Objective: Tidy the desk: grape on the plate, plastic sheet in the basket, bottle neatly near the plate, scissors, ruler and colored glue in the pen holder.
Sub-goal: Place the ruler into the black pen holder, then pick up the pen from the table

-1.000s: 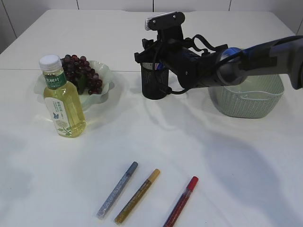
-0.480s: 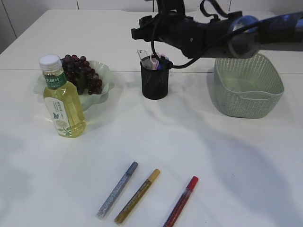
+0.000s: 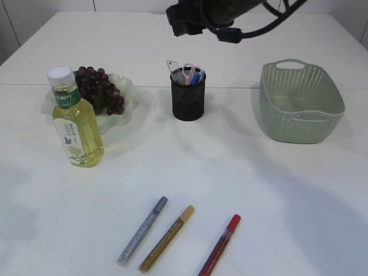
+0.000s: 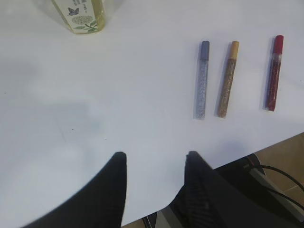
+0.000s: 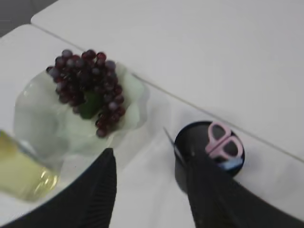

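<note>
Lying loose on the white tabletop (image 4: 118,95): three slim glitter glue pens, silver (image 4: 201,80), gold (image 4: 228,79), red (image 4: 273,72), long axes toward twelve o'clock, at one o'clock from the empty, half-open left gripper (image 4: 154,161). Nearer than the right gripper (image 5: 152,164), also open, above the black mesh pen holder (image 5: 209,147).

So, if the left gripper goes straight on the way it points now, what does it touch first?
Probably the bare table: the open left gripper faces empty surface. The bottle lies further ahead; depth is unclear.

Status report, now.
Both jaws open, empty. Scissors in pen holder. Three glue pens loose on table. Nothing blocking.
</note>
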`<move>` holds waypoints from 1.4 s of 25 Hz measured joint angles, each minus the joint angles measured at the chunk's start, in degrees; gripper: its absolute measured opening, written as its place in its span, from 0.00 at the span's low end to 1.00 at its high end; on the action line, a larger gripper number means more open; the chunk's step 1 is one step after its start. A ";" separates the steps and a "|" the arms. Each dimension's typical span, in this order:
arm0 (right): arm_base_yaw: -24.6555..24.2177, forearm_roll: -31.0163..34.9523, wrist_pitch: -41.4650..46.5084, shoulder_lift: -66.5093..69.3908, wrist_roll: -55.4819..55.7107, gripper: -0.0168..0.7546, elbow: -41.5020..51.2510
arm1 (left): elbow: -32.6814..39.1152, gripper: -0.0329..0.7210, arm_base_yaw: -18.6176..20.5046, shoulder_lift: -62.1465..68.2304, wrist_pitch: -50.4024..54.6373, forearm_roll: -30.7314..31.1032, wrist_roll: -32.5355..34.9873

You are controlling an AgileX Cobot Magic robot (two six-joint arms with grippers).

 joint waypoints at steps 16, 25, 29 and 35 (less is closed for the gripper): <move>0.00 1.14 41.97 -8.05 6.45 0.52 -0.08 | 0.00 0.44 0.00 0.00 -0.15 -1.21 0.00; 0.00 0.07 42.06 -9.59 7.91 0.52 0.33 | 0.00 0.44 0.00 0.00 -0.15 -1.35 0.21; 0.00 -5.51 42.06 -15.40 8.77 0.52 5.89 | 0.00 0.44 0.00 0.11 -0.15 -1.37 0.83; 0.00 -10.67 42.20 -29.48 13.06 0.52 20.88 | 0.00 0.44 0.00 4.58 0.74 -2.59 2.65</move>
